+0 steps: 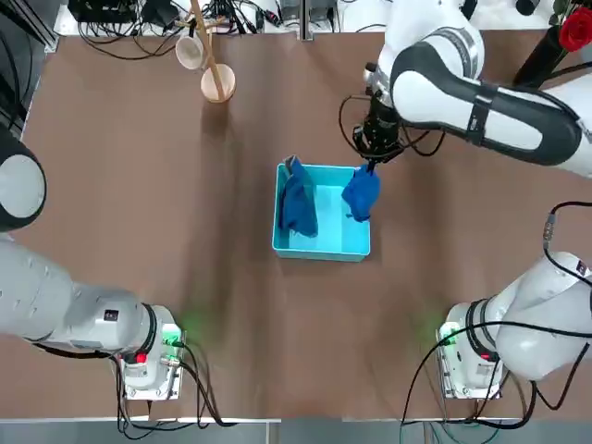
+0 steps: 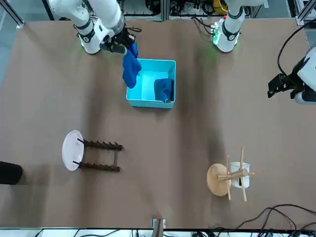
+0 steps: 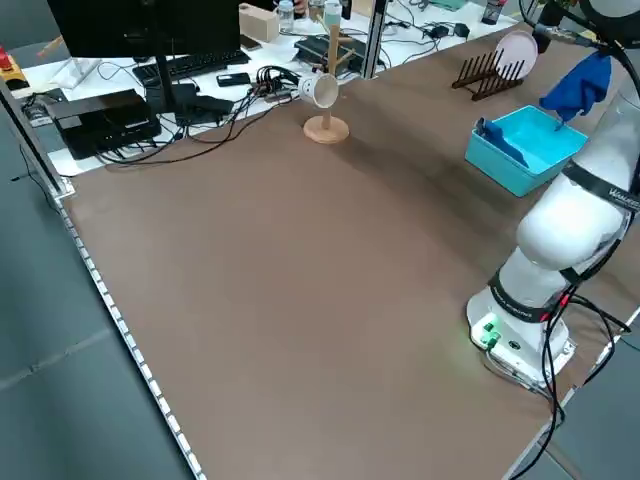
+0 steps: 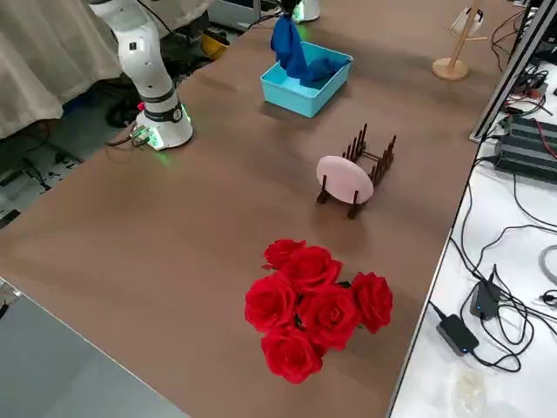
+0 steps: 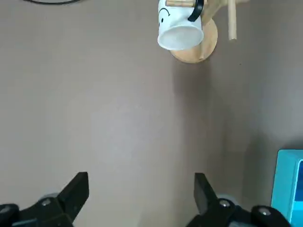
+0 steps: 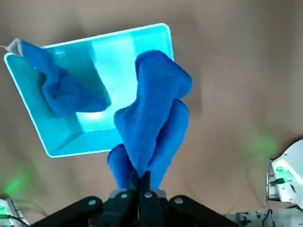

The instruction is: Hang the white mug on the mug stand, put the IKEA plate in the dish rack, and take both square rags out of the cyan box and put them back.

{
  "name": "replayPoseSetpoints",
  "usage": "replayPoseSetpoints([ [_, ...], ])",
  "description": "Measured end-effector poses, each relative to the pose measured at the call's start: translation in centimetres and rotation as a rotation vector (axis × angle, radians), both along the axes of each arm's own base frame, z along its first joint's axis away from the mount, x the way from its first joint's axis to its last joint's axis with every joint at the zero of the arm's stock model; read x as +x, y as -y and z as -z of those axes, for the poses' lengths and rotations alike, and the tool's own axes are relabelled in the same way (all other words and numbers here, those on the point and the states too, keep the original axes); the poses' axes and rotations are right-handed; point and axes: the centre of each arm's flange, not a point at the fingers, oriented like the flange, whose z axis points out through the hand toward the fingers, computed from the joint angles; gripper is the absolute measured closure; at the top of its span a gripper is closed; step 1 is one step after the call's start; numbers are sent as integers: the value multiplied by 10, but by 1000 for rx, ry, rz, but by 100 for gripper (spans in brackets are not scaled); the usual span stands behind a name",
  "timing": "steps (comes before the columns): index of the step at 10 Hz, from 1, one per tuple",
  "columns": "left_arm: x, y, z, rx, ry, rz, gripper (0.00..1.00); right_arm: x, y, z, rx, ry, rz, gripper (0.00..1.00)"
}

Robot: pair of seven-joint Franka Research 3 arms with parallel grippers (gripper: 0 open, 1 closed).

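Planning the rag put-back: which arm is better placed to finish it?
Likely right: its gripper already grips one blue rag beside the cyan box. The left gripper is open, off to the side.

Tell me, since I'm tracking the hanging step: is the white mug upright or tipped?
Tipped: the white mug hangs on the stand, its open mouth facing sideways.

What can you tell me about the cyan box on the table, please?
The cyan box is an open-topped, rectangular container with low walls and a thin rim, apparently glossy plastic. It sits upright on the brown tabletop. One blue rag lies inside, draped up over its rim; another hangs from the shut right gripper at its edge.
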Motion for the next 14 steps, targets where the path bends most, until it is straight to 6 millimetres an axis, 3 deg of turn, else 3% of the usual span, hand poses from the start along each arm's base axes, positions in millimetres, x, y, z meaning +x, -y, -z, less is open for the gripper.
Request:
replayPoseSetpoints([
  [1,-1,9,0,-1,0,2,2,-1,-3,7,3,6,0,98],
  [4,1,48,12,-4,-21,61,1,-5,-10,57,-11,11,7,98],
  [7,4,43,8,-5,-11,55,1,3,-18,92,-34,-2,16,94],
  [9,4,42,4,-6,-2,54,1,5,-19,95,-32,3,19,67],
  [11,5,41,2,-7,5,52,1,6,-19,95,-30,5,21,55],
  [13,8,33,-4,-46,33,32,1,12,-16,92,-27,7,34,25],
  [14,9,29,-7,-55,46,26,1,24,-7,84,-30,7,55,9],
])
